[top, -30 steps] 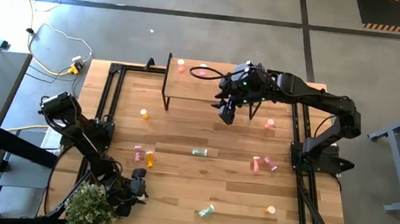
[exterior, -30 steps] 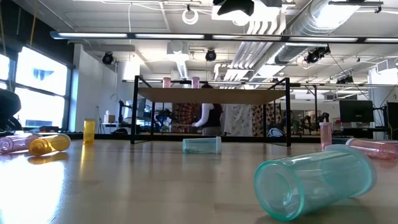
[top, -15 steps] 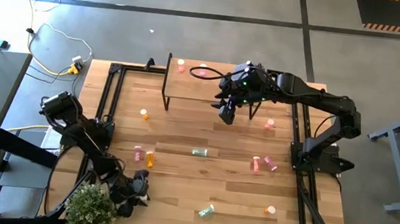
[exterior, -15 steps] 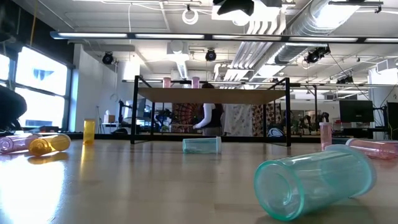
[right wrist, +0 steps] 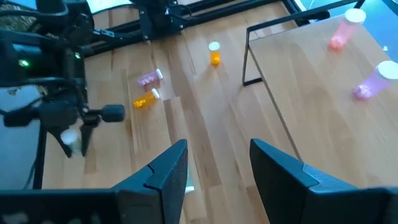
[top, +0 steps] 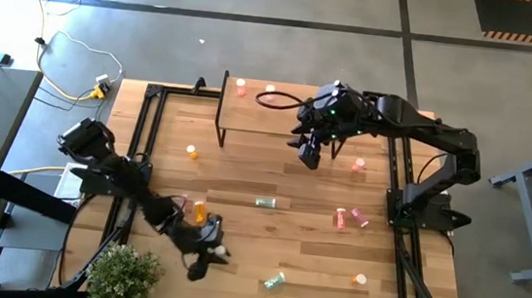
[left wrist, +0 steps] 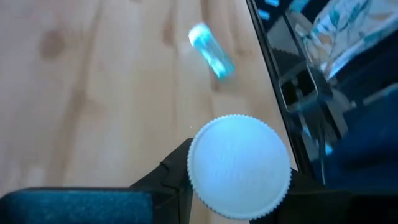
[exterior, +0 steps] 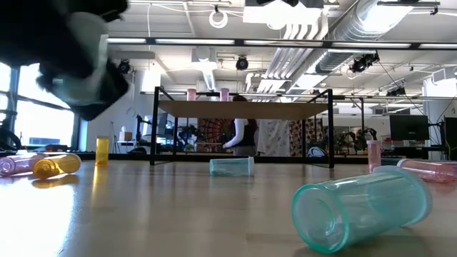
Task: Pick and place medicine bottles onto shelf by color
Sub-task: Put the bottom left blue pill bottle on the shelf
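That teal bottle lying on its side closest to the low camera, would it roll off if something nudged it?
Probably. The teal bottle is a smooth cylinder lying on its side on the flat table, so a sideways nudge would likely roll it. It looks see-through and empty, so it is probably light and would move easily. Its plastic-looking wall suggests it would not break.
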